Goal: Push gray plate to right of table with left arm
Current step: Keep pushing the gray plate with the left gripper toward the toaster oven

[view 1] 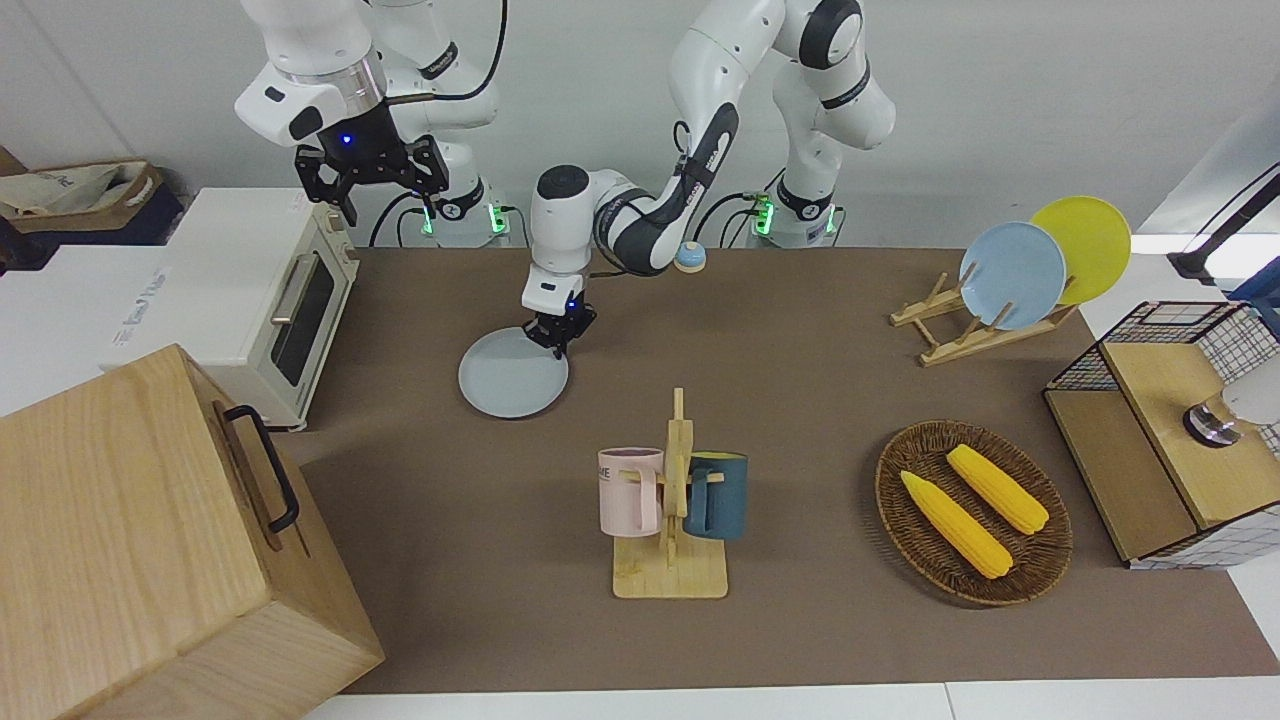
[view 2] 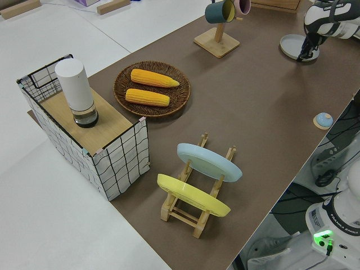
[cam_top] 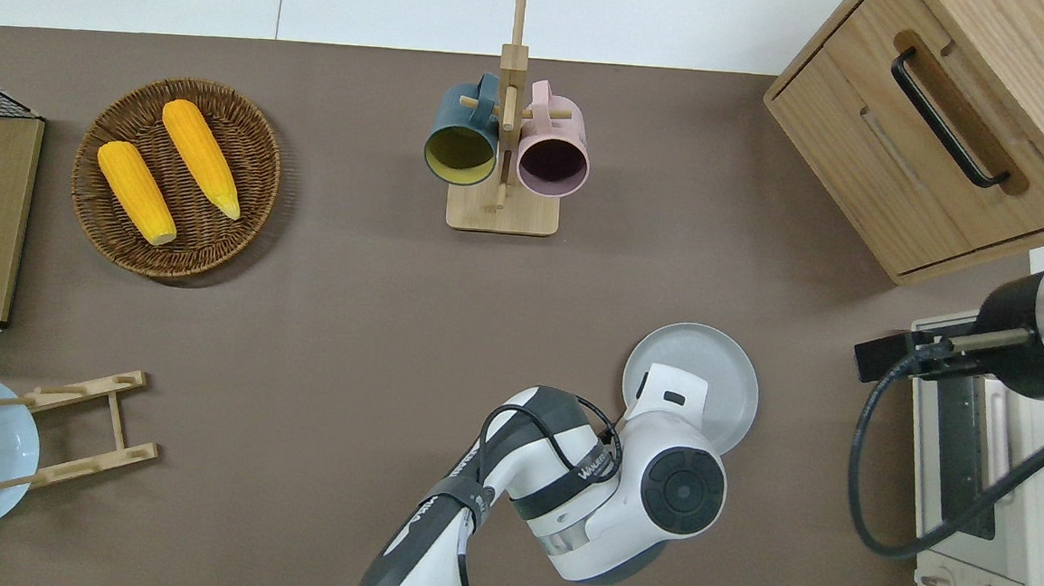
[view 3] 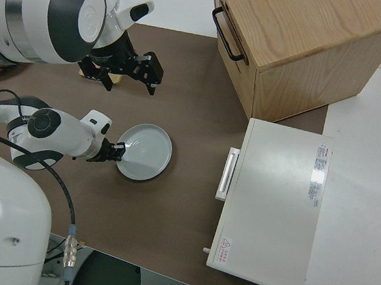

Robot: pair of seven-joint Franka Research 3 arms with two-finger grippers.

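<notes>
Gray plate: I see the gray plate [view 1: 513, 374] flat on the table [view 1: 800, 620], toward the right arm's end, near the white toaster oven [view 1: 262, 300] and nearer to the robots than the mug stand [view 1: 672, 520].
Left gripper: my left gripper [view 1: 558, 338] is down at the plate's rim on the side nearer the robots; its jaws are shut.
Right gripper: the right gripper [view 1: 370, 180] is parked, jaws spread.
Wicker basket: the wicker basket [view 1: 972, 512] holds two yellow corn cobs [view 1: 955, 522] side by side.
Mug stand: a pink mug [view 1: 630, 490] and a dark teal mug [view 1: 716, 495] hang from it; the overhead view shows the teal one's yellowish inside.
Plate rack: the wooden rack [view 1: 960, 325] holds a sky-blue plate [view 1: 1012, 275] and a yellow plate [view 1: 1085, 245] on edge.
Wire crate: the wire crate [view 2: 90, 135] has a wooden top with a white cylinder [view 2: 76, 93] standing on it, clearest from the left side.
View differences: the right side view best shows the oven's top with its labels [view 3: 317, 174]; the left side and front views show a small blue round object [view 2: 323, 120] near the arm bases.
Writing: the oven labels are too small for me to read, and so is the lettering on the left arm's link in the overhead view.
</notes>
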